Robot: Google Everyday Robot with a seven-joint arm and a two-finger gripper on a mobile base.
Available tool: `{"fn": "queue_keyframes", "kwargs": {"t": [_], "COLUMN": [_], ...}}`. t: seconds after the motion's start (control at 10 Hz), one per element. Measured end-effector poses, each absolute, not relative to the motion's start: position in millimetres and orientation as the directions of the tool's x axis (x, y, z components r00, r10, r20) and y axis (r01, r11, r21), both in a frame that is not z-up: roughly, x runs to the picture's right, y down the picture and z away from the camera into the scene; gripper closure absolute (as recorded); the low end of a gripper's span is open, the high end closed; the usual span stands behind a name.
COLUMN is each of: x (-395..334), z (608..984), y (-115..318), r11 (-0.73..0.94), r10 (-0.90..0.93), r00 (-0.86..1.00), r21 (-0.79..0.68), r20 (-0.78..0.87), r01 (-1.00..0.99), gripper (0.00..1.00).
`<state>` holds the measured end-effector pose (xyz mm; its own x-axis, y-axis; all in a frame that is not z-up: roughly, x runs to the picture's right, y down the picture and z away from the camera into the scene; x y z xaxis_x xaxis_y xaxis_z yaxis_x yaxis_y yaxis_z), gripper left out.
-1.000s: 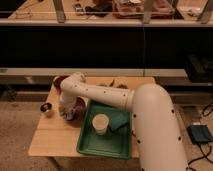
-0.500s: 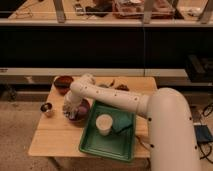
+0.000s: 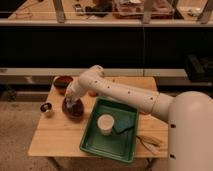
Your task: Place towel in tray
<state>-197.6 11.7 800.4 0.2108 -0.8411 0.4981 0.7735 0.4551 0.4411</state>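
The green tray (image 3: 96,143) lies on the wooden table (image 3: 55,137), right of centre. A dark teal towel (image 3: 126,123) lies crumpled inside the tray, just right of a white cup (image 3: 105,123) standing in it. My gripper (image 3: 71,104) hangs at the end of the white arm (image 3: 120,95). It is left of the tray, holding a dark bowl well above the table, and apart from the towel.
A reddish-brown bowl (image 3: 62,82) stands at the table's back left. A small cup (image 3: 46,108) sits near the left edge. Pale utensils (image 3: 150,141) lie right of the tray. A dark counter with shelves runs behind the table.
The arm's thick near part has swung to the right of the view. The gripper has lifted the dark bowl. The towel and cup have shifted slightly right with the tray.
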Motion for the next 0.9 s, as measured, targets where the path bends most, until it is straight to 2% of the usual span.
{"fn": "queue_keyframes", "kwargs": {"t": [0.4, 0.9], "x": [-168.6, -121.6], "z": [796.2, 767.8], "y": [-9.1, 6.7], "r11": [0.483, 0.526], "r10": [-0.837, -0.806], "r00": [0.279, 0.369], "r21": [0.397, 0.272], "r20": [0.471, 0.464], "r01": [0.780, 0.806], "gripper": [0.78, 0.78]}}
